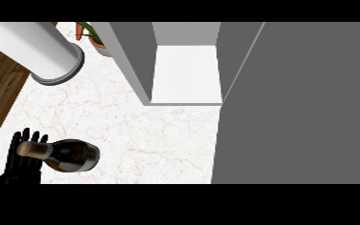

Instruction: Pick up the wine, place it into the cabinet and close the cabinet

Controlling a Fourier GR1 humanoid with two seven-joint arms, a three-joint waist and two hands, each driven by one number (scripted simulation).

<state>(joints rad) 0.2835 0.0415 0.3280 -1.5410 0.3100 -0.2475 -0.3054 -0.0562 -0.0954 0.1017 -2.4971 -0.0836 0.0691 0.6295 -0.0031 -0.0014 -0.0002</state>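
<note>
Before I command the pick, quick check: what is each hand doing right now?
Left hand: open, fingers straight, by the neck of the dark glass wine bottle; holding nothing.
Right hand: not in view.

The left hand [15,168] is cut off by the picture's left side and bottom, so its arm does not show. The wine bottle [70,156] has its corked neck lying over the fingers [25,136] and covers part of them; I cannot tell if they touch. Far above the fingertips, a potted plant [91,35] is half hidden behind the cabinet [134,62] wall. Right of the fingers, the cabinet door [295,105] runs off the edge.
</note>
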